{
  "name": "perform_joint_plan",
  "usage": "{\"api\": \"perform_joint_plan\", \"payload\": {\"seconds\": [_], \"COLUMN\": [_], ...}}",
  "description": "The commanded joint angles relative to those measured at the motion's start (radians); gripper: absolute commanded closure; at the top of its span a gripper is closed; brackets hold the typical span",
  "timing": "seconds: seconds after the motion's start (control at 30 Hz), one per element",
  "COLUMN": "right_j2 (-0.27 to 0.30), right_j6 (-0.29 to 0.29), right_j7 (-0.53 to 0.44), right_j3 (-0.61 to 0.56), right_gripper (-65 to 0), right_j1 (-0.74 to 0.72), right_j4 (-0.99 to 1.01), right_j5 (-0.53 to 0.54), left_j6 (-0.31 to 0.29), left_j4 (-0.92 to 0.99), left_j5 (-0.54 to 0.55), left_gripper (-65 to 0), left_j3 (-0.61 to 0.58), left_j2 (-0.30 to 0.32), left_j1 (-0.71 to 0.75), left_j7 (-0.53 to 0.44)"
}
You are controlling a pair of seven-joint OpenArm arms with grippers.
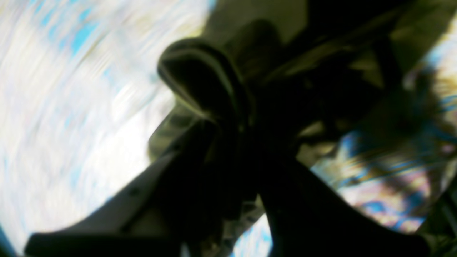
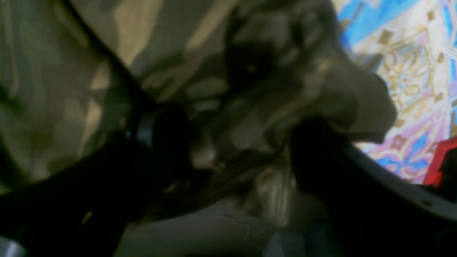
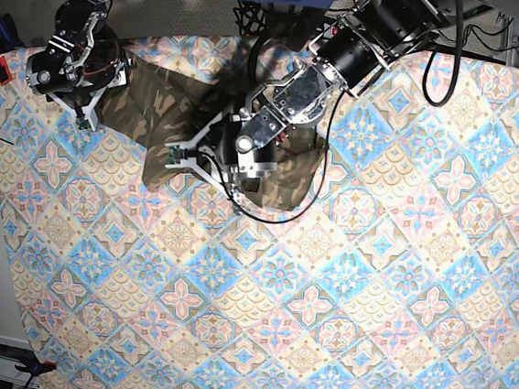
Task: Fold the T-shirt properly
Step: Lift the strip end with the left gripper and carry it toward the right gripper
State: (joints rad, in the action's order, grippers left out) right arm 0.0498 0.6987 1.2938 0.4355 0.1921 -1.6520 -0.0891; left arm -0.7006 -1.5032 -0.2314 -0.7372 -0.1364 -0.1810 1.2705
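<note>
Blurred badly, the left wrist view shows the left gripper point(image 1: 228, 142) with dark folds of the shirt point(image 1: 200, 75) bunched between its jaws, above the tablecloth point(image 1: 71, 107). Next, the right wrist view shows the right gripper point(image 2: 235, 150) open around camouflage cloth of the shirt point(image 2: 53, 89). Lastly, the base view shows the shirt point(image 3: 153, 111) crumpled near the tablecloth's point(image 3: 368, 306) far edge, the right gripper point(image 3: 82, 104) at one end, the left gripper point(image 3: 194, 156) at the other.
</note>
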Motion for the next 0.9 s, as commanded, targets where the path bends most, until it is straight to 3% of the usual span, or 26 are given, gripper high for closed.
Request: {"api": "perform_joint_plan", "payload": {"seconds": [0.0,0.23,0.47,0.6,0.67,0.77,0.87], "right_j2": [0.014,0.014,0.014,0.014,0.015,0.015,0.015], "right_j6": [-0.001,-0.001,-0.001,-0.001,-0.001,-0.001,-0.001], "right_j7": [-0.004,-0.004,-0.004,-0.004,-0.004,-0.004,-0.004], "right_j3": [0.004,0.004,0.004,0.004,0.004,0.004,0.004], "right_gripper": [-46.8,-46.8,-46.8,-46.8,-46.8,-46.9,-46.9], "right_j1": [-0.007,-0.001,-0.001,0.000,0.000,-0.004,-0.006], "right_j4": [-0.015,-0.015,-0.015,-0.015,-0.015,-0.014,-0.014], "right_j5": [0.001,0.001,-0.001,-0.001,-0.001,-0.001,-0.001], "left_j6": [0.002,0.002,0.002,0.002,0.002,0.002,0.002], "left_j4": [-0.012,-0.009,0.014,0.031,0.031,0.025,-0.004], "left_j5": [0.005,0.177,0.341,0.387,0.386,0.387,0.413], "left_gripper": [-3.9,-3.8,-4.0,-4.4,-8.6,-21.7,-30.1], "left_j3": [-0.006,-0.009,-0.015,-0.089,-0.129,-0.157,-0.149], "left_j2": [-0.021,-0.021,-0.021,-0.021,-0.021,-0.021,-0.021], "left_j1": [-0.022,-0.073,-0.120,-0.119,-0.114,-0.113,-0.114], "left_j7": [-0.038,-0.124,-0.142,-0.142,-0.142,-0.140,-0.154]}}
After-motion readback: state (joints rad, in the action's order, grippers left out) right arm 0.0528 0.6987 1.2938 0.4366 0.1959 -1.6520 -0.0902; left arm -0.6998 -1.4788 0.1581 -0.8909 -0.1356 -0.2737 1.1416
